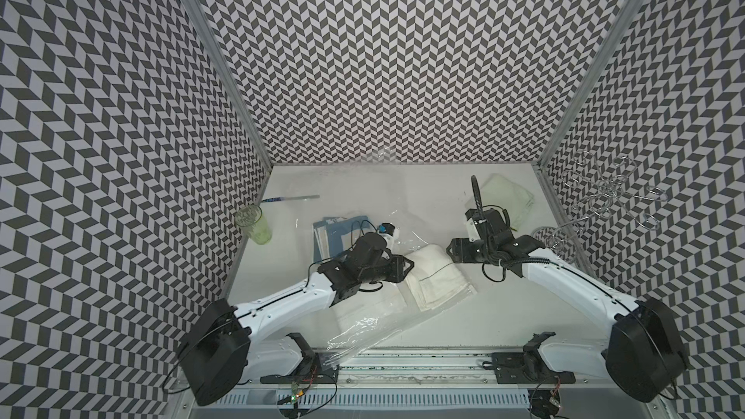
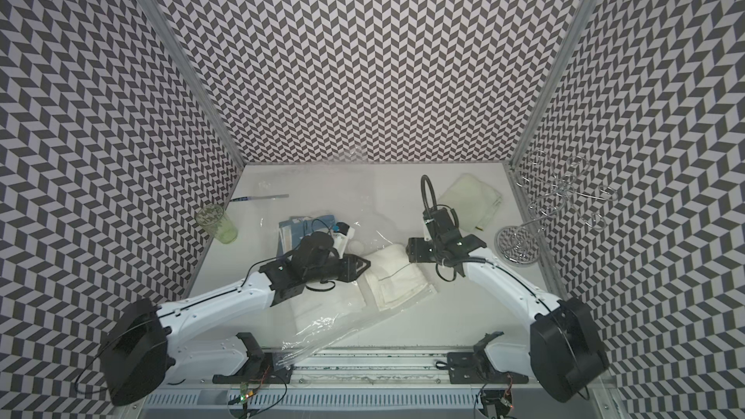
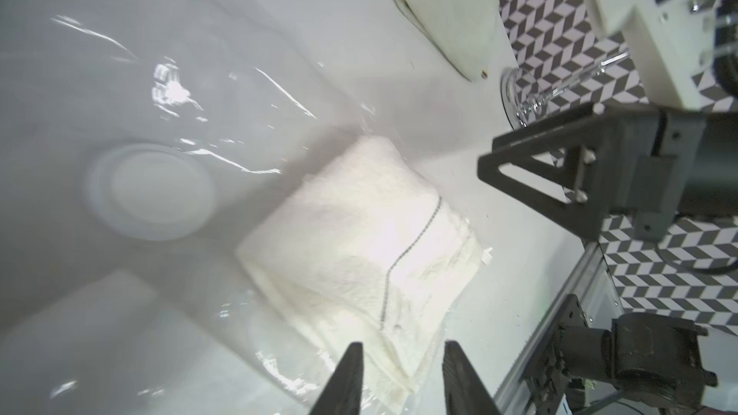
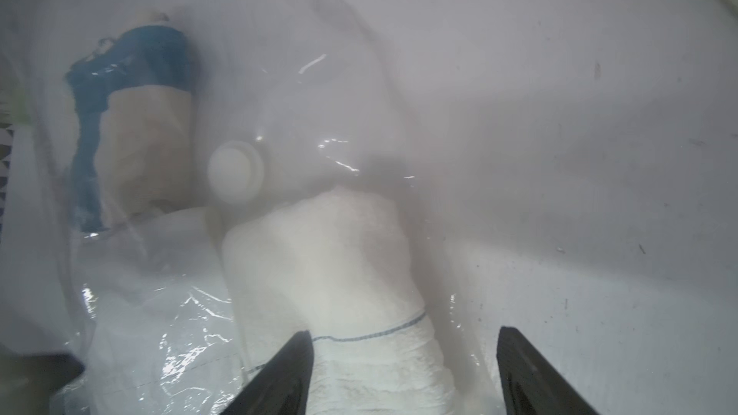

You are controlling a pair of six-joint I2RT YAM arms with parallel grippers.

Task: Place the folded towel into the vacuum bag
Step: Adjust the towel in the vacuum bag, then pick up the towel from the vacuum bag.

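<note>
At the far left of the bench [image 1: 508,316] a green tumbler [image 1: 254,224] stands upright by the wall; just behind it lies a thin strip [image 1: 291,198] with a blue end; next comes a folded blue and white cloth [image 1: 331,235], partly under the left arm; the left claw [image 3: 402,347] hangs over one corner of the folded towel [image 1: 437,278], its jaws a little apart, and whether they touch the cloth I cannot tell; the vacuum bag [image 1: 365,334] spreads crinkled across the middle of the bench, one corner reaching the front rail, its round white valve cap [image 3: 151,191] just beside the towel; the towel lies flat within the bag's outline, film glinting along its edges, though whether it sits under the top layer is unclear; the right claw [image 4: 405,331] stands at the towel's other side, jaws wide apart and gripping nothing, one finger [image 4: 287,373] over the cloth; farther right, at the back, a pale green folded cloth [image 1: 511,195] lies well apart from the white one; a wire rack [image 1: 558,241] stands by the right wall.
</note>
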